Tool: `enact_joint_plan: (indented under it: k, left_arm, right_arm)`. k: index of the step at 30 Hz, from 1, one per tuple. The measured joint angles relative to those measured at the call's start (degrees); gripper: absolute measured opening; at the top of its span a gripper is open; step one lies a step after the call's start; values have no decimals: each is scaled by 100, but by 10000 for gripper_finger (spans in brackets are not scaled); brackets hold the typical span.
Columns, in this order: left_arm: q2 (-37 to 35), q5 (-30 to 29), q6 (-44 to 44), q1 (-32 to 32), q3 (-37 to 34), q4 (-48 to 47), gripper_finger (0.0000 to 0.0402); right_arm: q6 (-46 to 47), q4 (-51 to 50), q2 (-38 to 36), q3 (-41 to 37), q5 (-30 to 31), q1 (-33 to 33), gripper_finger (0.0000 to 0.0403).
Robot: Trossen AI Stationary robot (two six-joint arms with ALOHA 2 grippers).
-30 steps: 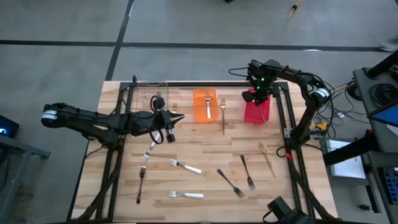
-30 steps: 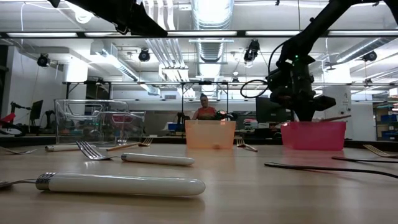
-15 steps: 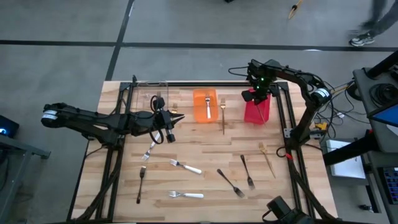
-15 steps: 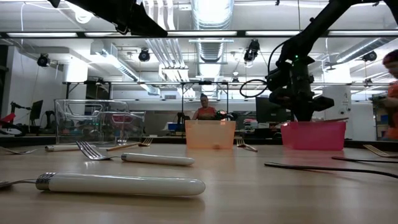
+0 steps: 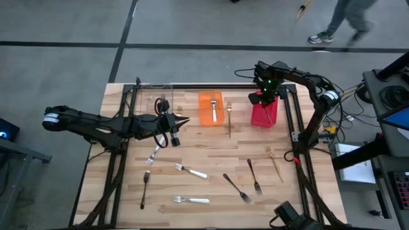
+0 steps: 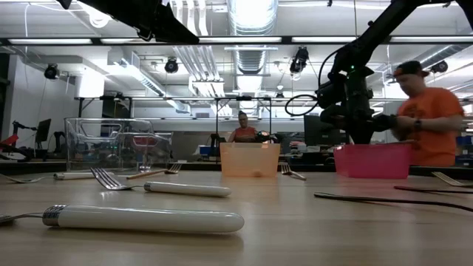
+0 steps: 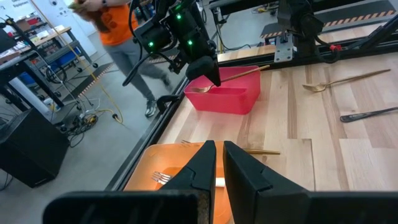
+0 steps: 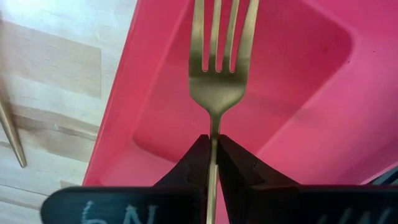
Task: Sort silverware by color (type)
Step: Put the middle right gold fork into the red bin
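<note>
1. A gold fork is clamped by its neck in the right gripper and is held over the red bin, tines above the bin's interior.
2. The left gripper is held with its fingers closed on nothing, above the table between the clear bin and the orange bin.
3. One fork, apparently white-handled, lies in the orange bin.
4. The remaining forks are scattered across the table.

my wooden table carries a clear bin, an orange bin, a red bin, and scattered forks.
</note>
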Motion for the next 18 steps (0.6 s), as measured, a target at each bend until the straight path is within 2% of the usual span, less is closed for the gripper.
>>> enact_joint_plan:
  k: [18]
  left_arm:
    - [0, 0, 0, 0, 0, -1, 13]
  right_arm:
    - [0, 101, 0, 0, 4, 0, 13]
